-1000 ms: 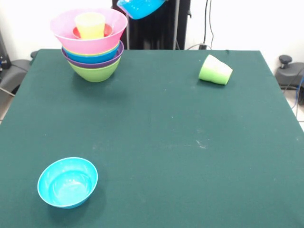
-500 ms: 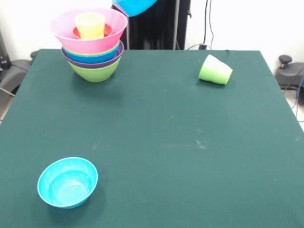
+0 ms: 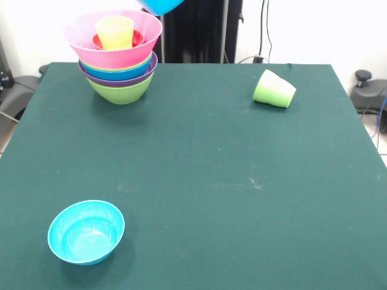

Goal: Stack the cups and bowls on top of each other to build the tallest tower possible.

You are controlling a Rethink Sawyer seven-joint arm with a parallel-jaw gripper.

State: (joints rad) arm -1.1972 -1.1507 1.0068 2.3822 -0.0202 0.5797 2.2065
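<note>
Green table: blue bowl aloft at top edge beside tower; claw unseen, state unknown.

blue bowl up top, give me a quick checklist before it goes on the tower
1. Blue bowl lifted off the table: ok, only its underside shows at the top edge.
2. Gripper's hold on it: cannot tell, gripper out of view.
3. Tower upright: ok.
4. Tower's top free: not ok, yellow cup stands in the pink bowl.
5. Green cup upright: not ok, on its side.
6. Cyan bowl upright: ok.
</note>
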